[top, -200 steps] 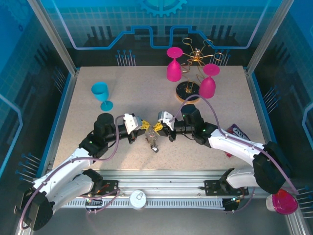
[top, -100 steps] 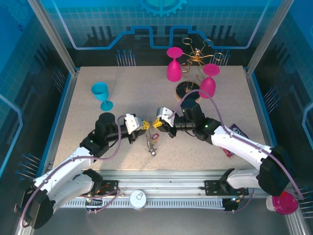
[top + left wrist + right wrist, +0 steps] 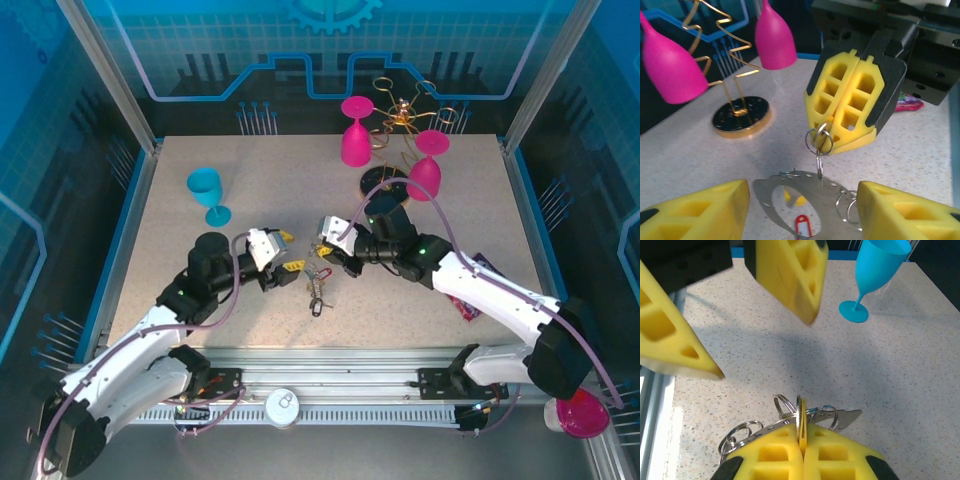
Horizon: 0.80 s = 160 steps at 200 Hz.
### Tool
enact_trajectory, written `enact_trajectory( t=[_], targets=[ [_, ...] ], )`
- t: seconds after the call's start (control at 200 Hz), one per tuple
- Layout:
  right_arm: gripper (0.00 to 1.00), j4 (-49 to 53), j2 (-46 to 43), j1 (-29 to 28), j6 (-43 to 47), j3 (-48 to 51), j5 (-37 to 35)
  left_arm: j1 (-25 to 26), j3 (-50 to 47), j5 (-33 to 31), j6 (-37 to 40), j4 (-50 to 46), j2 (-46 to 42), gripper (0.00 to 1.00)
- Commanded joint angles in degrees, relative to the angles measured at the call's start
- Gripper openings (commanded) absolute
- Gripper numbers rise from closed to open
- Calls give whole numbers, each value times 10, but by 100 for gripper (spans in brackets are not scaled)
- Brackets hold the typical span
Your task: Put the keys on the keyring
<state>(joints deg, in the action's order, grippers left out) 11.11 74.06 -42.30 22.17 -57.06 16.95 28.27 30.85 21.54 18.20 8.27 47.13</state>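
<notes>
- Two grippers were shown tip to tip over the middle of the table (image 3: 250, 170): the left gripper (image 3: 289, 251) and the right gripper (image 3: 323, 252).
- The right gripper's yellow pads (image 3: 860, 100) were pressed together and clamped on the keyring (image 3: 819, 141), a small split ring that was seen protruding just past the tips.
- A perforated metal plate (image 3: 770, 192) was hung below that ring. Further small rings (image 3: 847, 207) and a red key (image 3: 801, 225) were carried on the plate.
- The left gripper's fingers (image 3: 700, 210) were spread wide apart, and nothing was held between them.
- Direction: the keyring was placed straight ahead of the left gripper and slightly above its fingertips. The plate was framed low in the gap between the two fingers.
- Long axis: in the top view the bunch was laid out from the right gripper's tips toward the near edge of the table, roughly across the line joining the two grippers.
- Nearness: the right gripper was in contact with the keyring. The left gripper was near it but apart.
- Whether the plate's lower end was rested on the table could not be told.
- Judgement: a short, level advance would be needed for the left gripper to take the plate or the red key, with the ring kept pinched by the right.
</notes>
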Motion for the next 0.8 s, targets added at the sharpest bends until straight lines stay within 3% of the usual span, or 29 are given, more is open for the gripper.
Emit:
enact_trajectory(
  t=[0.0, 0.18, 0.33, 0.485, 0.68, 0.796],
  targets=[
    [0, 26, 17, -14, 27, -42, -15, -3, -19, -100, -58, 21, -41, 63],
    [0, -11, 74, -37, 18, -97, -1, -12, -25, -375, -142, 21, -98, 70],
    [0, -87, 147, -64, -21, -152, 28, -31, -2, -508, -198, -29, -117, 72],
    [0, -173, 215, -71, -81, -182, 29, -45, 14, -549, -240, -50, -119, 72],
    [0, -214, 238, -51, -107, -120, 3, -56, 20, -525, -270, -61, -91, 73],
    [0, -193, 223, -34, -74, -63, -14, -58, 14, -503, -278, -51, -60, 74]
  ],
)
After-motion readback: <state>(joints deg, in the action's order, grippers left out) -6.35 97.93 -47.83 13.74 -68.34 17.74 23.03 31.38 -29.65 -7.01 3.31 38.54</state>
